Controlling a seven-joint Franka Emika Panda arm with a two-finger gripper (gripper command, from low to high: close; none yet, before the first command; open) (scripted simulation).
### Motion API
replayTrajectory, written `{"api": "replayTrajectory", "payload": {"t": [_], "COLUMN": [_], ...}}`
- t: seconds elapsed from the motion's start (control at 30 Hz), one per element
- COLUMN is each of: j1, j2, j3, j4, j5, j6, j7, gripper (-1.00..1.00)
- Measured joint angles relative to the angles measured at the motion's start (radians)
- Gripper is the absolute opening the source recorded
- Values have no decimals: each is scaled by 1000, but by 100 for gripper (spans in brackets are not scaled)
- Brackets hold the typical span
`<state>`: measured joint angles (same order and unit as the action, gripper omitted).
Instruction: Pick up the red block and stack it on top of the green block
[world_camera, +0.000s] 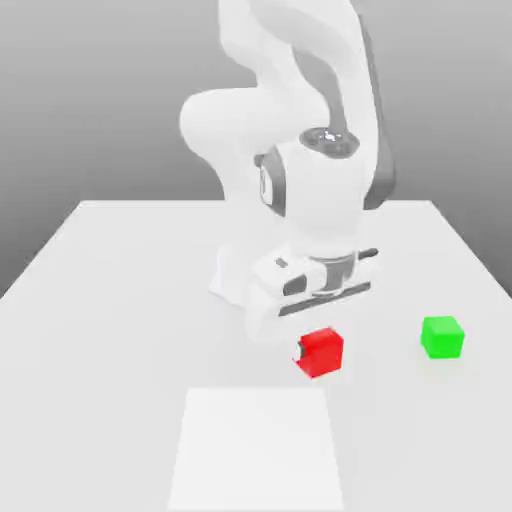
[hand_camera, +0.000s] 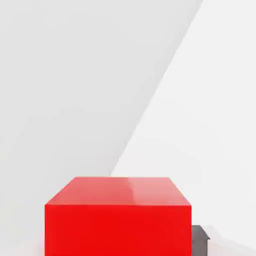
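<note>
The white Panda arm (world_camera: 300, 130) bent low over the pale table (world_camera: 110, 290), its gripper (world_camera: 318, 345) clamped narrowly on the red block (world_camera: 322, 352), which sat directly beneath the hand and between the fingers. In the exterior view, the red cube appeared tilted, one corner lowest, with a dark fingertip (world_camera: 300, 350) pressed against the face toward that view's left. Whether the cube touched the tabletop or hung just above it could not be told. From the hand view, the red block (hand_camera: 118, 215) loomed close under the camera, its top face glossy, with a grey finger pad (hand_camera: 200, 239) flush against one side. The green block (world_camera: 442, 337) stood alone and upright on the table, well apart from the gripper toward the exterior view's right and at about the same depth as the red cube. Open tabletop lay between the two cubes. A brighter white rectangular patch (world_camera: 258, 450) marked the table surface just in front of the red block, nearer the exterior camera. The arm's base (world_camera: 240, 285) rose behind the gripper against a plain grey backdrop.
</note>
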<state>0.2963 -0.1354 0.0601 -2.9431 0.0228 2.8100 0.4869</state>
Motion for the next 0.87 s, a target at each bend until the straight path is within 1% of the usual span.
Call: {"api": "replayTrajectory", "payload": {"t": [0.5, 0.6, 0.73, 0.77, 0.87], "j1": [430, 430, 428, 433, 433], "j2": [-39, 35, 166, 196, 196], "j3": [228, 245, 221, 210, 210], "j4": [94, 102, 107, 108, 108], "j5": [86, 42, -72, -100, -100], "j6": [-130, -66, 55, 82, 82], "j7": [-391, -374, -296, -276, -276], "gripper": [-100, -100, -100, 100, 100]}}
